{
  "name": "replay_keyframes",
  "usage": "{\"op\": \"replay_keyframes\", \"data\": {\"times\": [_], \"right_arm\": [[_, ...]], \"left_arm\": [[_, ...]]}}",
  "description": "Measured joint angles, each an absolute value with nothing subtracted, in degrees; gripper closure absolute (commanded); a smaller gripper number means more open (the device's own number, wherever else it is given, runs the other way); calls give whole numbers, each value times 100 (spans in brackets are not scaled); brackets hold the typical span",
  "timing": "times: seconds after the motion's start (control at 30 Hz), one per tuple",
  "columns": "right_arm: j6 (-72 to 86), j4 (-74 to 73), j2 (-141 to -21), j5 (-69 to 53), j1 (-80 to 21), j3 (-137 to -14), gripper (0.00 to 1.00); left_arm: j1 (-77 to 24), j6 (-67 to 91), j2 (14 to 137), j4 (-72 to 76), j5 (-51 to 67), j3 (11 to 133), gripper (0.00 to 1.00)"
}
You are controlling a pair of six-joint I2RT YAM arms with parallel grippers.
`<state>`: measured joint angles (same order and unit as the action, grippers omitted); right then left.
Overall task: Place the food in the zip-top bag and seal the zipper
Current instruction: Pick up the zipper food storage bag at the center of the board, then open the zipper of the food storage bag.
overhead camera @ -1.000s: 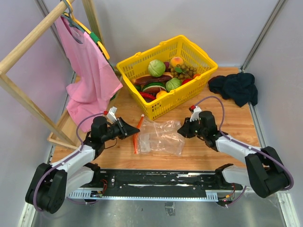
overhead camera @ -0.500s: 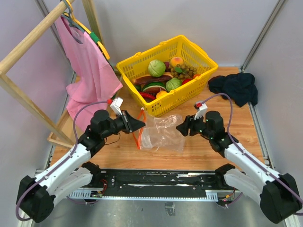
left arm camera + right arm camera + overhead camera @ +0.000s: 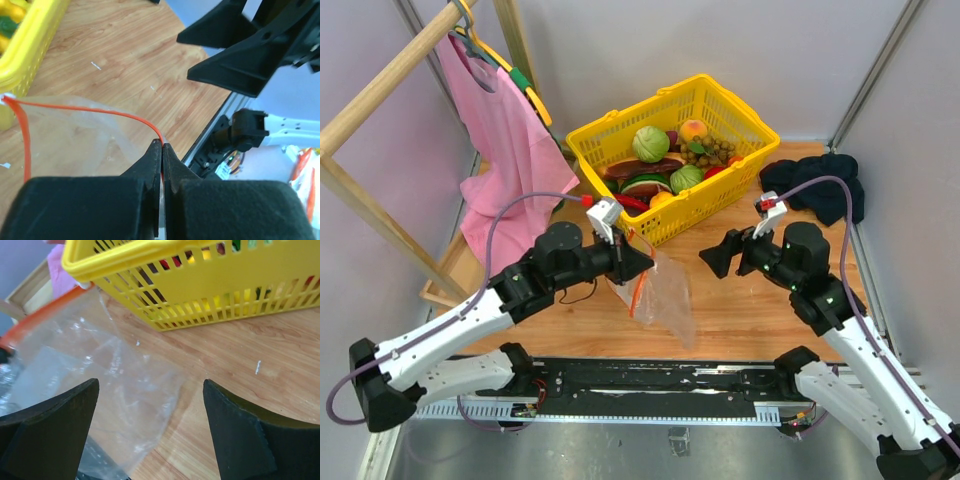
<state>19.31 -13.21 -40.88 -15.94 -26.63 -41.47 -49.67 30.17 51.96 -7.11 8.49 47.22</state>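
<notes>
The food lies in the yellow basket [image 3: 745, 115]: a green cabbage [image 3: 650, 143], red, dark and yellow pieces. My left gripper [image 3: 642, 262] is shut on the orange zipper [image 3: 638, 293] of the clear zip-top bag [image 3: 668, 300], which hangs from it above the wooden table. In the left wrist view the zipper [image 3: 100, 111] curves away from the pinched left gripper [image 3: 161, 145]. My right gripper [image 3: 712, 262] hovers to the bag's right, open, holding nothing. In the right wrist view the bag [image 3: 100, 385] and its zipper [image 3: 45, 315] show beyond the open right gripper [image 3: 150, 383].
A pink garment [image 3: 505, 150] hangs on a wooden rack [image 3: 380, 95] at the left. A dark cloth [image 3: 817, 185] lies at the back right. The basket [image 3: 210, 275] stands just behind the bag. A metal rail [image 3: 650, 385] runs along the near edge.
My left gripper has lifted the bag by its zipper, up and to the right, off the table. My right gripper has opened, let go of the bag and risen.
</notes>
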Motion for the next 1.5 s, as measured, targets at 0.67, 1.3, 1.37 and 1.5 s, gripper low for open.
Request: {"op": "replay_keyframes", "data": {"times": [0.67,1.3,1.37,1.5], "right_arm": [[2220,-2829,-5513,-2495,-2689,-6239,16],[2517,-3413,-6040,-1367,-2965,-6208,56],[2475,-3454,-6034,-1269,-2989,-6206,69],[2368,-3465,-6005,-1127,-2995,-6206,89]], "left_arm": [[-6794,1387,7483,-1911,-1476,6969,100],[-7400,987,8309,-1946,-2502,7456,85],[-7422,980,8313,-1955,-2550,7456,77],[-7439,1048,8307,-1973,-2613,7456,57]]}}
